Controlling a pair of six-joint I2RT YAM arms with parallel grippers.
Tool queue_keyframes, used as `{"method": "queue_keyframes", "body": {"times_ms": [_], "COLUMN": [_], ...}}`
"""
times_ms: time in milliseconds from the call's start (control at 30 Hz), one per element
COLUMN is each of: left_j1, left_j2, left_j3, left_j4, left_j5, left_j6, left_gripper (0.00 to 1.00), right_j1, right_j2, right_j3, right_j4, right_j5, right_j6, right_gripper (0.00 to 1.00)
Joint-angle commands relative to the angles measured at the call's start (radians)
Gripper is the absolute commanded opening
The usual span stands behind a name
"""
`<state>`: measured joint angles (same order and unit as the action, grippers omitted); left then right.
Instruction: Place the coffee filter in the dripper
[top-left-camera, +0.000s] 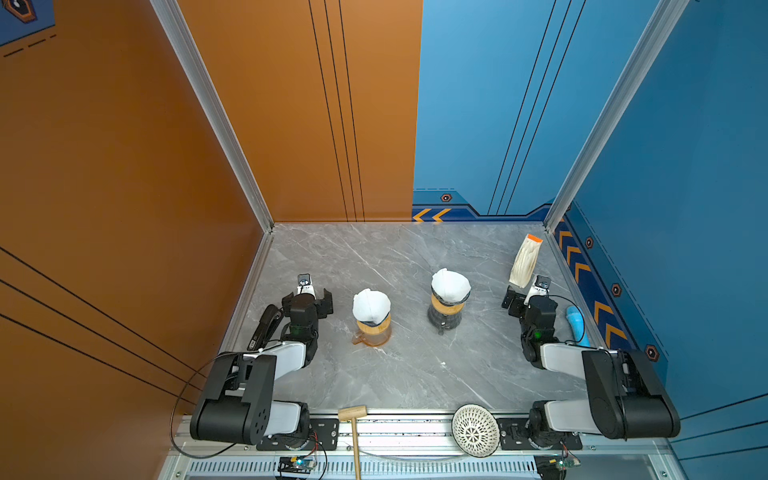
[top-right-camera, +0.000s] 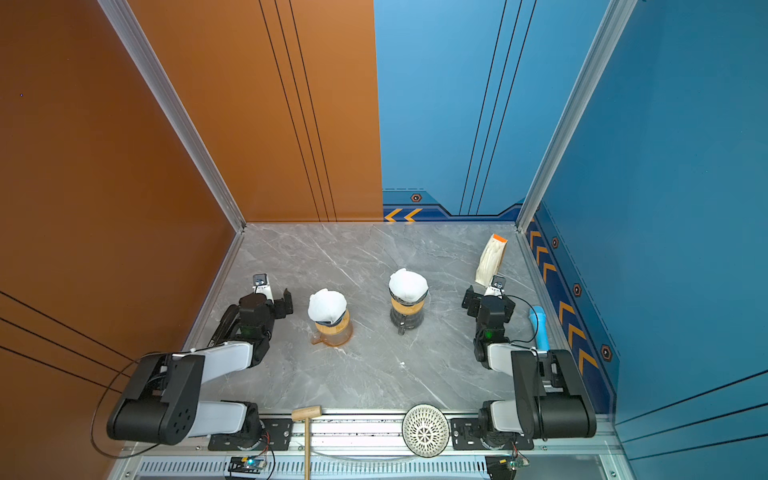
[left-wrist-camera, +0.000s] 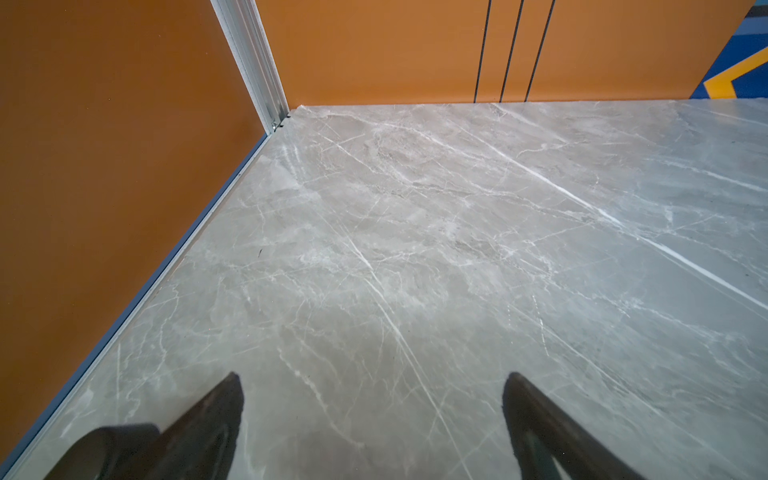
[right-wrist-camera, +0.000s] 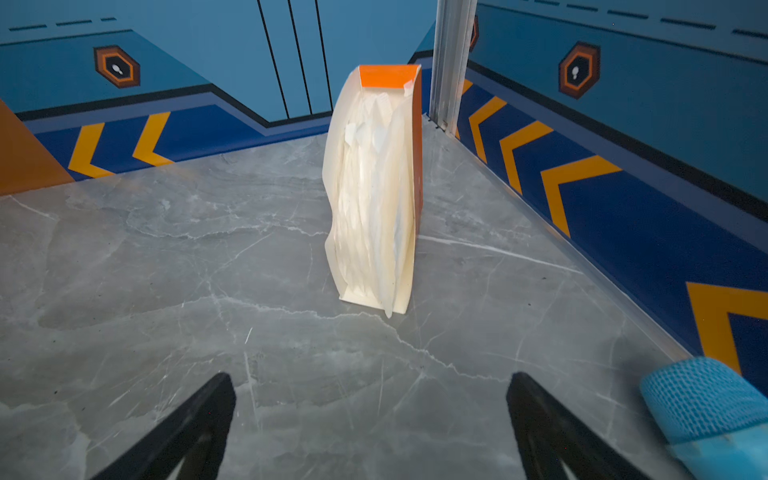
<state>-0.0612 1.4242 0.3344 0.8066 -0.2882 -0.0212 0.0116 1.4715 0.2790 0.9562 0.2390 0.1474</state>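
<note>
In both top views a white paper coffee filter (top-left-camera: 371, 305) sits in the amber glass dripper with wooden collar (top-left-camera: 374, 330), lower centre; a second filter (top-left-camera: 451, 286) seemingly tops the dark glass dripper (top-left-camera: 444, 318) right of it. Left gripper (left-wrist-camera: 374, 376) and right gripper (right-wrist-camera: 370, 376) gape wide, empty.

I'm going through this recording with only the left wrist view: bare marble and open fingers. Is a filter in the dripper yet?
Observer: Yes. In both top views a white filter sits in the amber dripper.
Operator: Just that one dripper?
Observer: No. A dark dripper stands to its right, holding a second filter.
Operator: Is the other arm carrying anything?
Observer: No. The right end effector is open and empty, facing an upright filter pack.
</note>
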Motion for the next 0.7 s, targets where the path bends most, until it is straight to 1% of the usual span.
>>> {"method": "queue_keyframes", "body": {"times_ms": [0,67,100,167,200,233,300,367,433,567,667], "left_j1": [0.015,0.018,0.020,0.024,0.029,0.033,0.038,0.037,0.036,0.024,0.021], "left_j2": [0.048,0.086,0.108,0.150,0.140,0.131,0.138,0.140,0.138,0.140,0.140], "left_j3": [-0.003,-0.005,-0.005,-0.006,-0.004,-0.002,-0.011,-0.004,0.010,0.011,0.012], "left_j4": [0.128,0.166,0.184,0.239,0.212,0.194,0.222,0.212,0.182,0.183,0.183], "left_j5": [0.064,0.065,0.068,0.076,0.086,0.099,0.102,0.079,0.033,0.003,0.000], "left_j6": [0.018,0.014,0.013,0.015,0.012,0.007,0.006,-0.003,-0.016,-0.012,-0.010], "left_gripper": [0.98,0.98,0.98,0.98,0.98,0.98,0.98,0.98,0.98,0.98,0.98], "right_j1": [-0.005,-0.007,-0.006,0.020,0.032,0.039,0.048,0.053,0.054,0.056,0.056], "right_j2": [0.102,0.054,0.051,0.080,0.072,0.064,0.080,0.072,0.078,0.076,0.076], "right_j3": [-0.047,-0.019,0.000,0.031,0.062,0.082,0.070,0.076,0.072,0.073,0.074], "right_j4": [0.261,0.125,0.088,0.073,-0.006,-0.044,0.009,-0.020,0.000,-0.006,-0.005], "right_j5": [-0.032,-0.014,-0.004,0.025,0.040,0.043,0.056,0.066,0.071,0.072,0.072], "right_j6": [-0.029,-0.018,-0.014,-0.040,-0.047,-0.056,-0.066,-0.066,-0.069,-0.069,-0.070], "right_gripper": [1.00,1.00,1.00,1.00,1.00,1.00,1.00,1.00,1.00,1.00,1.00]}}
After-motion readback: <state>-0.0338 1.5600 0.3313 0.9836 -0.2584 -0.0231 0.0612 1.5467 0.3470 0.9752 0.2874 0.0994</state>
